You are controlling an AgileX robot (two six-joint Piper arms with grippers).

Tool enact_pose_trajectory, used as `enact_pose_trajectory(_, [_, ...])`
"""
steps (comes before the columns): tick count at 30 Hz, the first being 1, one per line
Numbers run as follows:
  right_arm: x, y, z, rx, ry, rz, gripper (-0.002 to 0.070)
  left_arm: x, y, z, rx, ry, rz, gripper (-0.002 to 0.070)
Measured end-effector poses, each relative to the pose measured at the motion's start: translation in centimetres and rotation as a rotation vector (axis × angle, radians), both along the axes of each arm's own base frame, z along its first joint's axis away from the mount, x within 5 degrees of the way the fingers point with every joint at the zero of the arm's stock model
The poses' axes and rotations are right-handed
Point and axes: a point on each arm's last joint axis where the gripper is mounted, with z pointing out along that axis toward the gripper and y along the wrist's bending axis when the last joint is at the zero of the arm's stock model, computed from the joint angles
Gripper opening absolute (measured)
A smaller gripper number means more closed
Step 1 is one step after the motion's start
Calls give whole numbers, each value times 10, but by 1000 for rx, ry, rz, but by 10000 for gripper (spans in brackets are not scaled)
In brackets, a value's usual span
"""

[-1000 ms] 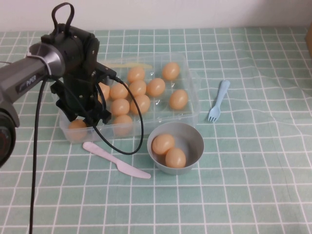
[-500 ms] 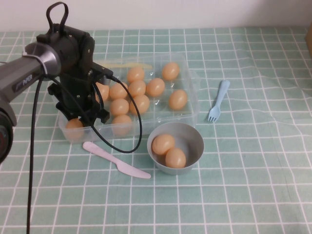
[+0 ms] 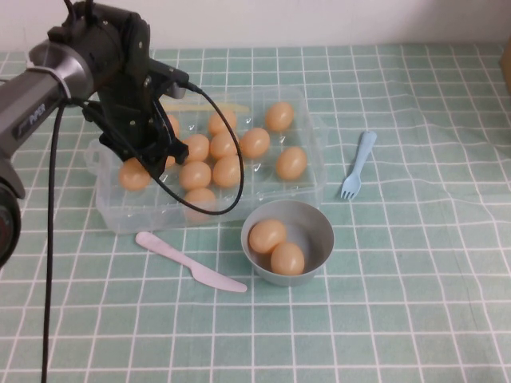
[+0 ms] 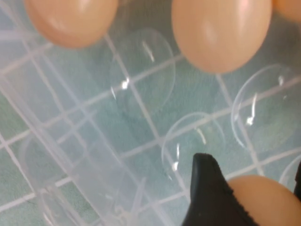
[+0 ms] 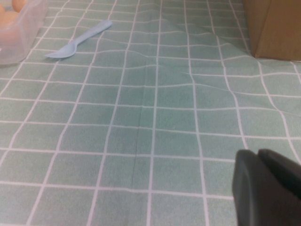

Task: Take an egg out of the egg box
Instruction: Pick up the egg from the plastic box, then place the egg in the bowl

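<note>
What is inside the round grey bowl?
Two smooth orange-tan eggs lie touching in the round grey bowl. The bowl floor beneath them is covered.

In the high view the left arm's body covers the far-left cups of the egg box (image 3: 263,191) and hides the left tool's tips. In the left wrist view the held egg (image 4: 256,200) runs off the picture's edge, as does one dark finger (image 4: 207,188). The right tool (image 5: 268,188) shows only as a dark corner, its opening out of sight.
</note>
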Motion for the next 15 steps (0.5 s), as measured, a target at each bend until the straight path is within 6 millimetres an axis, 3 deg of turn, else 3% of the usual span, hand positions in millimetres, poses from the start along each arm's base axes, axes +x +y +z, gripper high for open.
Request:
enact_pose_trajectory(7, [0, 0, 0, 0, 0, 0, -17, -10, -17, 34, -36, -74, -39, 316])
enact_pose_trajectory(15, [0, 0, 0, 0, 0, 0, -17, -52, -56, 93, -113, -177, -150, 316])
